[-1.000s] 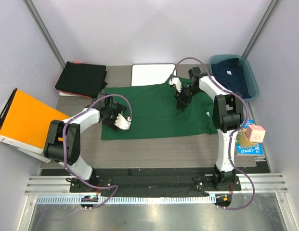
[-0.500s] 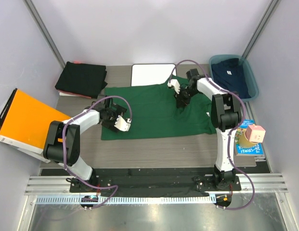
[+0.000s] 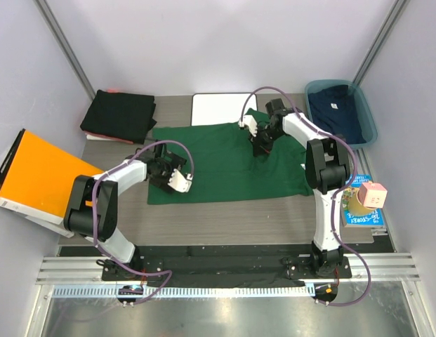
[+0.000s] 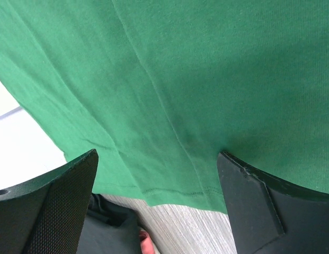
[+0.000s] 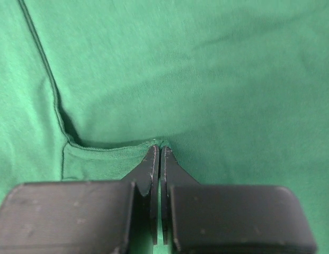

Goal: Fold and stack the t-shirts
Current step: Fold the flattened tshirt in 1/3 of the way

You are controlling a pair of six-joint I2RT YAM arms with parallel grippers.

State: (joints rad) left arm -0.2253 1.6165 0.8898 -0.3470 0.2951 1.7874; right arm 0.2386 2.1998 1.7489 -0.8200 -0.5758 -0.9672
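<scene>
In the top external view, two arms are seen at the near edge of one grey wood-grain table (image 3: 225,217). One dark green t-shirt (image 3: 218,168) is spread flat across the middle of the table. One pile of black folded t-shirts (image 3: 119,114) lies at the far left corner; how many it holds cannot be told. One navy t-shirt (image 3: 335,112) is bundled inside one blue-grey bin (image 3: 365,105) at the far right. One white board (image 3: 221,109) is placed just beyond the green shirt's far edge, and one orange folder (image 3: 42,175) is propped off the table's left side. The left gripper (image 3: 177,177) is held over the near left part of the green shirt. The right gripper (image 3: 258,144) is set down on the shirt's far right part, where a small peak of cloth is raised beside it.

In the left wrist view, two dark fingers (image 4: 53,206) are seen spread wide, with nothing clamped between them. The left gripper (image 4: 159,154) is framed over the dark green t-shirt (image 4: 206,69), whose stitched hem is shown running between the fingers, with the table (image 4: 196,227) showing past it.

In the right wrist view, the two fingers (image 5: 151,169) are pressed together. The right gripper (image 5: 158,149) is closed at a folded edge of the dark green t-shirt (image 5: 206,69), and a thin pinch of that edge is caught at the tips. The rest of the view is filled by green cloth.
</scene>
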